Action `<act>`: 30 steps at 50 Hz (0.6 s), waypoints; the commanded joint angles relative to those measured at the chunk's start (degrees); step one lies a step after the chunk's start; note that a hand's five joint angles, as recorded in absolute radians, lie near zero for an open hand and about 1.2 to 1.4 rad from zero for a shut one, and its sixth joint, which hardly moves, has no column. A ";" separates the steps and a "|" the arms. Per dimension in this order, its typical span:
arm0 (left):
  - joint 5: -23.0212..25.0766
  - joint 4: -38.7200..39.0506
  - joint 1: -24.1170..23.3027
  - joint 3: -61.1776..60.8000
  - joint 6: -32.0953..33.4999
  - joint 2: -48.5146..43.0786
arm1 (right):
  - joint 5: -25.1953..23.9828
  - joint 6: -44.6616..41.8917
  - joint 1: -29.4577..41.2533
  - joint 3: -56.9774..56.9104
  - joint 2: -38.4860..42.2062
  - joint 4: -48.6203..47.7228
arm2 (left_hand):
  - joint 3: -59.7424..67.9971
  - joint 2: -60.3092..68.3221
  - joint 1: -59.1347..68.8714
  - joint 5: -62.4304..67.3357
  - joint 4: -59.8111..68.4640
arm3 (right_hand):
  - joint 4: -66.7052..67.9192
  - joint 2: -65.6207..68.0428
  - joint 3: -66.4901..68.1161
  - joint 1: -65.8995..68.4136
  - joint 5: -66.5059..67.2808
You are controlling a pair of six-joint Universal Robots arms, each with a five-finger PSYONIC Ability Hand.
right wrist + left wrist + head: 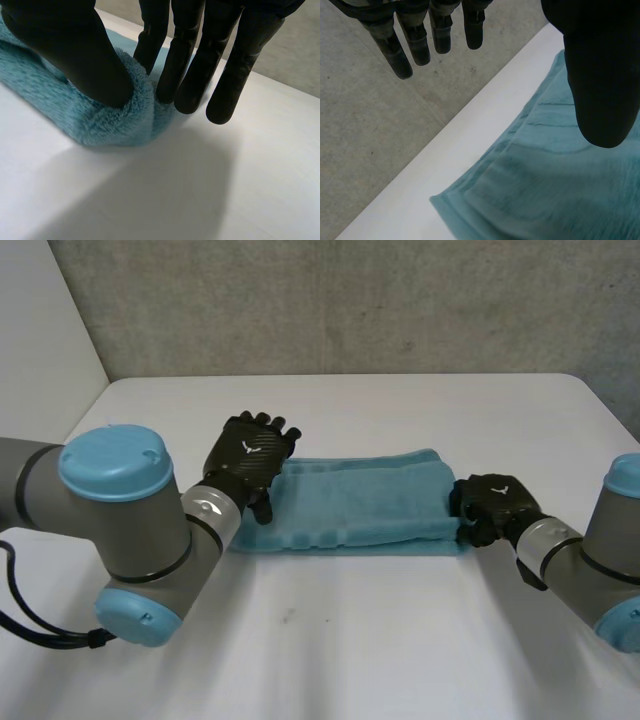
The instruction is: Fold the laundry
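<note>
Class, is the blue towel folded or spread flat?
Folded: the towel lies as a narrow band, with one layer lying over another.

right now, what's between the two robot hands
The towel, in the head view: it runs from the open left robot hand to the right robot hand, which pinches its end.

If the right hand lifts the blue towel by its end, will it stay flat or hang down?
Probably it hangs limp: the towel lies in soft folded layers and bunches where the right hand pinches its end. The fluffy pile should grip well. The fold may fall open.
</note>
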 commanded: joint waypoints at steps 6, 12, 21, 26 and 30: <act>-0.30 -0.19 2.95 -6.53 0.00 7.89 | 2.85 -12.85 1.70 -7.39 -7.30 4.91 | -1.84 -1.26 -1.24 -2.37 -1.38 | 11.80 12.72 12.40 27.42 14.69; -1.70 -0.10 4.71 -8.47 0.00 11.49 | 3.03 -10.83 17.25 -21.45 -2.32 8.44 | -2.00 -1.43 -1.41 -2.54 -1.55 | 11.80 12.72 12.40 27.42 14.69; -4.34 0.25 7.79 -10.32 -0.79 15.19 | 1.54 -11.35 32.66 -29.13 7.99 8.44 | -2.22 -1.64 -1.62 -2.76 -1.76 | 11.80 12.72 12.40 27.42 14.69; -5.92 0.52 9.99 -10.41 -5.70 15.46 | 2.50 -13.01 36.00 -30.27 15.97 9.05 | -2.22 -1.64 -1.62 -2.76 -1.76 | 11.80 12.72 12.40 27.42 14.69; -5.75 0.43 10.34 -9.62 -7.46 15.02 | 4.43 -14.33 35.22 -31.49 15.99 9.23 | -2.22 -1.64 -1.62 -2.76 -1.76 | -3.79 -2.87 -3.20 11.83 -0.91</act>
